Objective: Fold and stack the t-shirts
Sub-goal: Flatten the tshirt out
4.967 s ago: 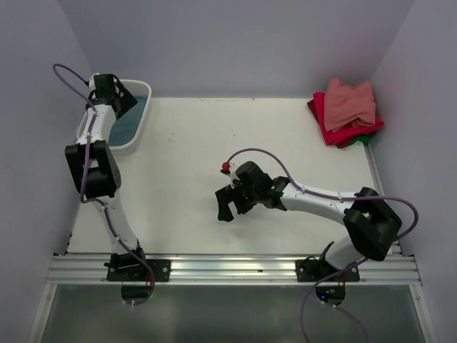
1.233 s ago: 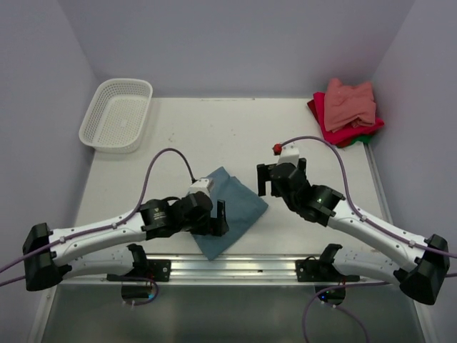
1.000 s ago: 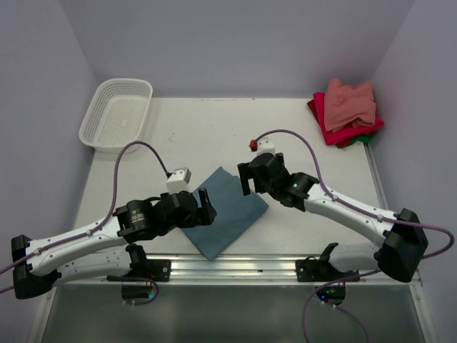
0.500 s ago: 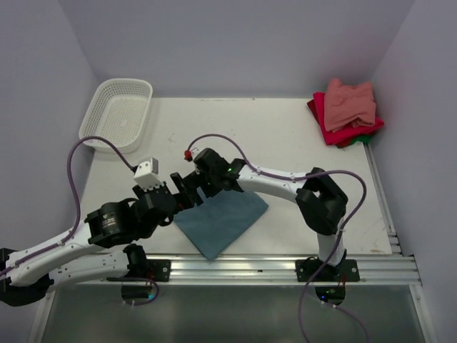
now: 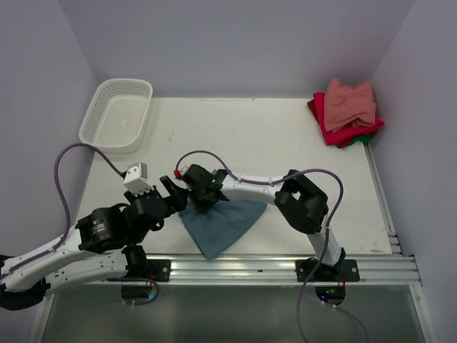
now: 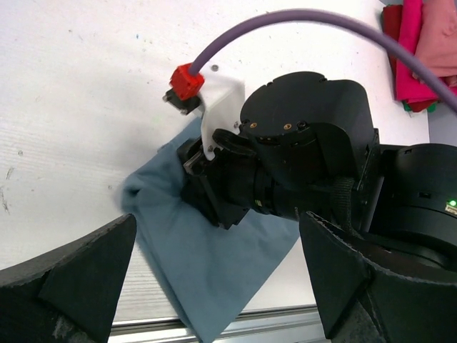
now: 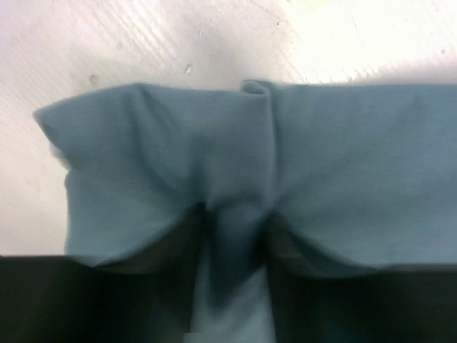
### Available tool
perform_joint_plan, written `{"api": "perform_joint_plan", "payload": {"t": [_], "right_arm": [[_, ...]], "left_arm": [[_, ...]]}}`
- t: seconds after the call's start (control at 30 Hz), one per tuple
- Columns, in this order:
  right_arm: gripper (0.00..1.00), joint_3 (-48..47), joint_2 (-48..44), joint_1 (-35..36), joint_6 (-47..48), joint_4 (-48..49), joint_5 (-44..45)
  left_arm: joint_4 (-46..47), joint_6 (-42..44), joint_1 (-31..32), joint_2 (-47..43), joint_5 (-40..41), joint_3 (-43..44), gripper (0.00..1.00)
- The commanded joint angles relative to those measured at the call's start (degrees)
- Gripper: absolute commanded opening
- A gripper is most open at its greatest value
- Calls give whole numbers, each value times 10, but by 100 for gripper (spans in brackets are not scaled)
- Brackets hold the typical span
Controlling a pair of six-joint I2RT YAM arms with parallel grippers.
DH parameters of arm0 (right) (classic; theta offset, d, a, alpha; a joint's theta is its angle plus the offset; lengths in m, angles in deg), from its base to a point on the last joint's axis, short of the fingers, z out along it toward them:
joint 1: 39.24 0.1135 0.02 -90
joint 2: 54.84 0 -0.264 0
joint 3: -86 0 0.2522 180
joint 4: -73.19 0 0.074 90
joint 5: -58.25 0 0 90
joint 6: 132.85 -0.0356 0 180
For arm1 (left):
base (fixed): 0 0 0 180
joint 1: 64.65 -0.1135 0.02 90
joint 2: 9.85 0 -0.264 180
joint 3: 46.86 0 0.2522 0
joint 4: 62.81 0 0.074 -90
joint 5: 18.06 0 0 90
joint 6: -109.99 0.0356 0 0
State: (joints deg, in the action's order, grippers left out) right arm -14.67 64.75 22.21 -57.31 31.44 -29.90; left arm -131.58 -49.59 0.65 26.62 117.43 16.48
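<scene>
Right wrist view tells you most of it: the right gripper [image 7: 232,246] has its fingers [image 7: 171,239] pinched on a raised ridge of the teal shirt [image 7: 343,157], right at the cloth's edge, with bare table just past it. So that's a grip, not a hover.

From the top view, that pinch sits on the far-left corner of the shirt [image 5: 227,223]. Everything else of it lies away from the fingers, toward the near edge and out to the right, with its long run going corner to corner on a slant. It's flat on the table, middle-front, between the two bases.

Your left gripper [image 5: 173,196] is spread wide, holding nothing, just beside that same corner on the left side.

The stack [image 5: 348,111] is at the far right, well apart. My read: the right arm is the one to carry or drag it over there, and you'd be pulling across the shirt's own body, so watch that the fold doesn't open up.
</scene>
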Motion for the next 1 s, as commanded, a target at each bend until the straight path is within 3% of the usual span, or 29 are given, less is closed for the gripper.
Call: {"api": "perform_joint_plan", "payload": {"t": [0.0, 0.07, 0.33, 0.6, 0.73, 0.97], "right_arm": [[13, -12, 11, -4, -6, -39, 6], [0, -5, 1, -4, -7, -36, 8], [0, 54, -110, -4, -2, -11, 18], [0, 131, -355, -12, 65, 86, 112], [0, 150, -412, -19, 100, 83, 89], [0, 190, -437, -28, 110, 84, 101]], "left_arm": [[-4, -21, 1, 4, 28, -8, 100], [-2, -21, 1, 6, 25, -9, 100], [5, -17, 1, 22, 23, -13, 100], [13, -32, 1, 20, 65, -48, 100], [81, -22, 1, 49, 46, -108, 100], [117, -12, 1, 92, 30, -117, 100]]}}
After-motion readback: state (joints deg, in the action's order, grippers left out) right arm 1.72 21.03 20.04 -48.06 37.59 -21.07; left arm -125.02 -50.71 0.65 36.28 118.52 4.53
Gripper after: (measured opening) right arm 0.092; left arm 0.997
